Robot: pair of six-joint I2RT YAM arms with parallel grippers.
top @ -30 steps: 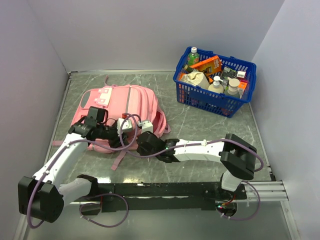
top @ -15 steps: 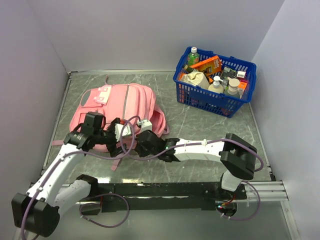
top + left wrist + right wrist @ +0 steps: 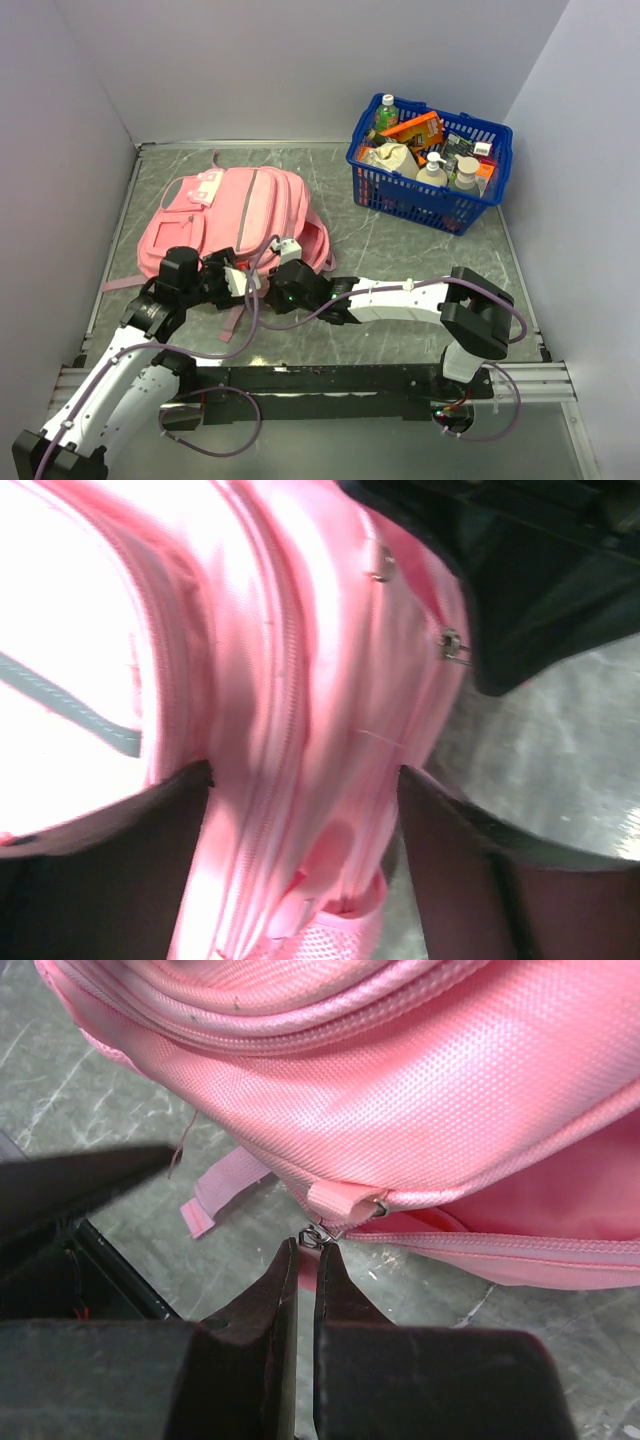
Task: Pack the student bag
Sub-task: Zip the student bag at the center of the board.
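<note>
The pink student bag (image 3: 240, 205) lies flat on the table at the left. My left gripper (image 3: 236, 280) is at its near edge. In the left wrist view it (image 3: 305, 772) is open, its fingers either side of the bag's zippered edge (image 3: 280, 680). My right gripper (image 3: 285, 282) is at the same near edge, just right of the left one. In the right wrist view it (image 3: 307, 1250) is shut on a pink pull tab hanging from the metal zipper slider (image 3: 318, 1235) at the bag's corner (image 3: 400, 1090).
A blue plastic basket (image 3: 420, 200) filled with bottles and packets stands at the back right. A loose pink strap (image 3: 232, 322) trails onto the table near both grippers, also in the right wrist view (image 3: 215, 1200). Grey walls close in the left, back and right.
My left arm has drawn back toward the near edge, its gripper turning at the bag's near edge. The right gripper has stayed at the bag's corner.
</note>
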